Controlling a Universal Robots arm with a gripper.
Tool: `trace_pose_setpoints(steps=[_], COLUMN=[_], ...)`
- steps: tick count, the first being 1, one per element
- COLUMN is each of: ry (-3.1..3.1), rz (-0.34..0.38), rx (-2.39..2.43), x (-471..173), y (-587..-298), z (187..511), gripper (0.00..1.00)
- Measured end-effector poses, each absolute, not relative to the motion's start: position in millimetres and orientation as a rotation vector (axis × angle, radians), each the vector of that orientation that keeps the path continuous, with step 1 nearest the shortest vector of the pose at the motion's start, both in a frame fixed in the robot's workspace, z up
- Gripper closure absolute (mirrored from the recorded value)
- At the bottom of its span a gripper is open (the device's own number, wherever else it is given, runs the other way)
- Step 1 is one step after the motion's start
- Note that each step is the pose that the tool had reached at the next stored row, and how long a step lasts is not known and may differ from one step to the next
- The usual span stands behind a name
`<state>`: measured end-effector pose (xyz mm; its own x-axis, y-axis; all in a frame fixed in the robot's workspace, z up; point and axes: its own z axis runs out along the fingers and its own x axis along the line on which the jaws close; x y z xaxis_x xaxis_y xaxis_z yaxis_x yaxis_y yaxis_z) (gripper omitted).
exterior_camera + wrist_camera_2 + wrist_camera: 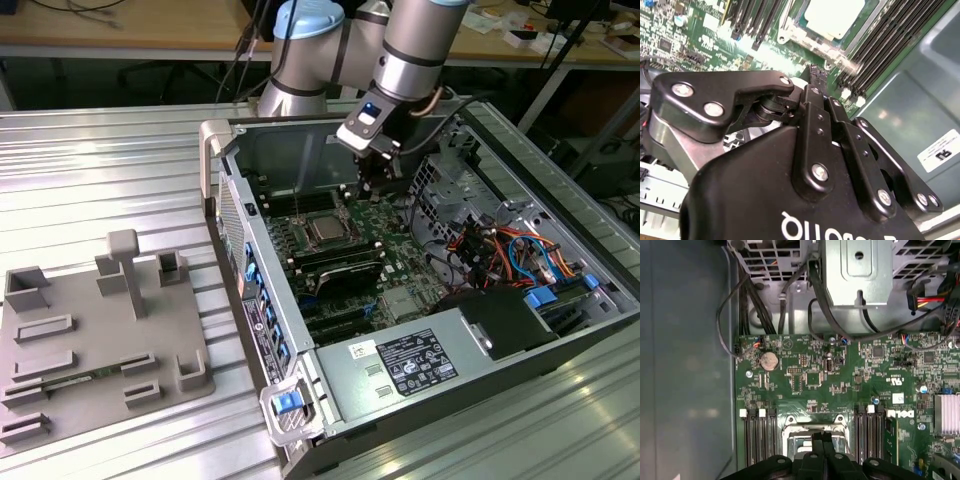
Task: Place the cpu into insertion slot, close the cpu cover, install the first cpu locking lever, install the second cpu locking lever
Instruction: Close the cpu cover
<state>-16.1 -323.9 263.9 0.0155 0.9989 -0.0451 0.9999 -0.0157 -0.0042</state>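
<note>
the gripper hangs low inside the open computer case, its two fingers pressed flat together and gripping nothing that shows. in the exterior view the cpu lies between 7 and 8 o'clock from the fingertips, near but apart, and it is already seated in the insertion slot on the green board. in the second wrist view the cpu cover seems to lie flat as a silver frame around the chip's pale top. whether the locking levers are latched i cannot tell. in the first wrist view the closed tips sit over the near edge of the socket frame. the socket is square, so the axis that matters, i judge, is that of the long black memory slots. in the exterior view these flank the socket at about 11 and 5 o'clock and run roughly from 9 toward 3 o'clock, leaving a narrow lane. the drive cage and loose cables crowd the gripper at 3 o'clock, the likeliest snag. the power supply sits at 6 o'clock, and a grey fixture plate lies well apart at 8 o'clock.
</note>
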Motion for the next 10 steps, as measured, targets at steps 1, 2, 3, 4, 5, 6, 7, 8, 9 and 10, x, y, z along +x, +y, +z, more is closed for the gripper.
trace_pose_setpoints(steps=[1,2,3,4,5,6,7,8,9,10], ry=[2.184,2.184,2.184,2.185,2.185,2.185,2.186,2.186,2.187,2.187], rz=[-0.055,-0.055,-0.056,-0.056,-0.056,-0.056,-0.056,-0.057,-0.057,-0.057], rx=[2.218,2.218,2.218,2.218,2.218,2.218,2.218,2.218,2.217,2.217], x=[-17.5,-19.1,-20.3,-22.2,-23.9,-25.9,-27.7,-30.1,-32.2,-34.3], y=[-323.9,-323.9,-323.9,-323.9,-323.9,-323.9,-323.9,-323.9,-323.9,-323.9], z=[263.7,263.4,263.2,262.9,262.5,262.0,261.4,260.6,259.8,259.0], gripper=[0.89,0.89,0.89,0.89,0.89,0.89,0.89,0.89,0.89,0.89])
